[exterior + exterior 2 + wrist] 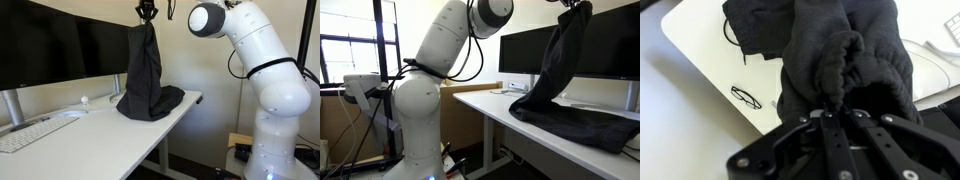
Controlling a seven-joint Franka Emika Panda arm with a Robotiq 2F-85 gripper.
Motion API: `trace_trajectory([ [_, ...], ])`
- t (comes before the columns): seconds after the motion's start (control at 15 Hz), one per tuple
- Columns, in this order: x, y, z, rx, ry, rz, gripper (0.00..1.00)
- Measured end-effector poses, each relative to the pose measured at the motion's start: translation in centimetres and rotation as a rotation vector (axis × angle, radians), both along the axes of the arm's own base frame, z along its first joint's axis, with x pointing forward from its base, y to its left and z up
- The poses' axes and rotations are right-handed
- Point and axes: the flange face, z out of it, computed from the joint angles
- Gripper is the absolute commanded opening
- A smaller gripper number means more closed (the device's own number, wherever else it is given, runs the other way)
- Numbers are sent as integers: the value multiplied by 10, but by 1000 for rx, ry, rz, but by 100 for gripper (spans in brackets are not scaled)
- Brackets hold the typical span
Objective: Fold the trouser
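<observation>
The black trouser [143, 70] hangs limp from my gripper [147, 17], which holds one end high above the white desk [90, 130]. Its lower part lies bunched on the desk near the right edge. In an exterior view the trouser [552, 70] drapes down from the gripper [572, 6] onto the desk [520, 125]. In the wrist view the gripper [836, 108] is shut on a gathered bunch of the trouser [830, 50], with the rest hanging below toward the desk [710, 60].
Two black monitors [60, 45] stand at the back of the desk, close behind the hanging cloth. A white keyboard [30, 132] lies at the left. A pair of glasses [745, 97] lies on the desk. A wooden cabinet [480, 92] stands behind.
</observation>
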Motion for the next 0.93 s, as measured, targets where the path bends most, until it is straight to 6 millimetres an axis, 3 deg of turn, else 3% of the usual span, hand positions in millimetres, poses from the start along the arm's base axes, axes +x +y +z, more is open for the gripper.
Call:
trace_trajectory([
  [0.4, -33, -83, -17, 95, 95, -63, 2],
  [0.73, -61, -124, -30, 144, 195, -91, 2],
  [0.93, -64, -141, -43, 162, 234, -104, 2],
])
